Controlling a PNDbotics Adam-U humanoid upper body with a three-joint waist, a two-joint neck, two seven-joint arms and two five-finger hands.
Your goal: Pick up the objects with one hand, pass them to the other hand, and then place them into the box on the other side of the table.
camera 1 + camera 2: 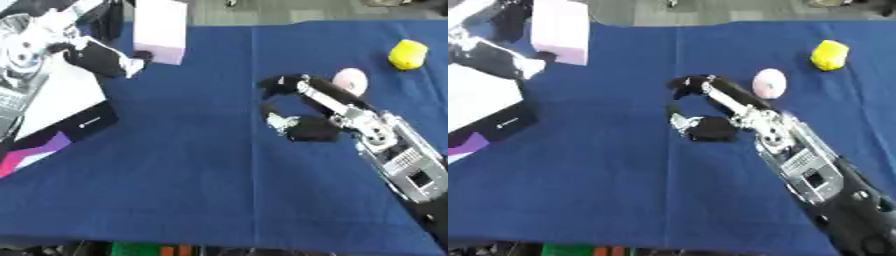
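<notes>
The left robot hand (109, 59) grips a pale pink block (161, 30) at 11 o'clock, just beside the white box (61, 97) on that side, so the placing step looks near. The next move calls for carrying the block over the box rim and letting go. The right robot hand (710, 107) hovers mid-surface, empty, fingers partly curled as far as I can tell. A pink ball (768, 82) and a yellow object (830, 54) wait at 2 o'clock. The blue surface (175, 175) offers wide open room toward 6 o'clock.

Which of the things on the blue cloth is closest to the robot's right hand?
The pale pink egg-shaped object. It lies right beside the right hand, near its fingers. The yellow object sits farther off towards the far right, and the pink block is in the left hand.
</notes>
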